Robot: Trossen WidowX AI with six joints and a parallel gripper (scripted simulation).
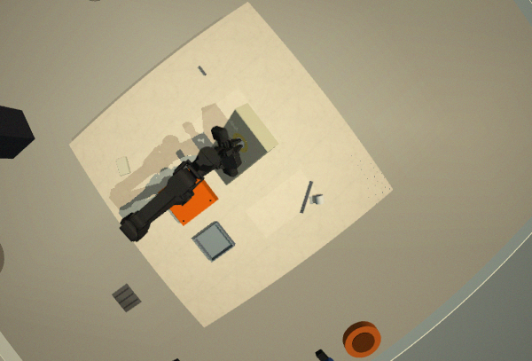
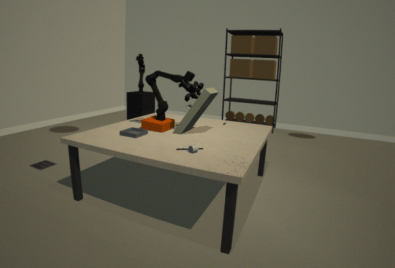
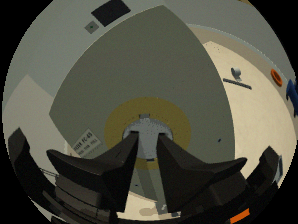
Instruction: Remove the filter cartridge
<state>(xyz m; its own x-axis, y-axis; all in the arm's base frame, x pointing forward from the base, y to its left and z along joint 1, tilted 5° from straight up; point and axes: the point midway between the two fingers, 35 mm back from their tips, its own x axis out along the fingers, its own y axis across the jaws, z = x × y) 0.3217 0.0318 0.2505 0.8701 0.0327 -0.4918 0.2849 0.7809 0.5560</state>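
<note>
The grey round filter cartridge [image 3: 148, 126] sits inside the yellow ring [image 3: 113, 120] on the tilted service panel [image 3: 140, 65] [image 1: 254, 153] [image 2: 197, 109]. Whether its face stands proud of the panel is hard to tell. My gripper [image 3: 148, 135] [image 1: 239, 143] is at the panel face. Its two fingertips are at the cartridge's two slots, and it is shut on the cartridge. The fingers hide the slots and the lower part of the face. The empty grey tray [image 1: 214, 240] [image 2: 129, 134] lies on the table, beside the arm's orange base.
The orange base block [image 1: 199, 201] [image 2: 154, 125] stands between panel and tray. A dark bar [image 1: 305, 201] and a small white cylinder [image 1: 318, 200] [image 2: 193, 149] lie on the table's far side from the base. A small dark piece [image 1: 202, 70] also lies there, and a pale block [image 1: 123, 166] lies on the base's side.
</note>
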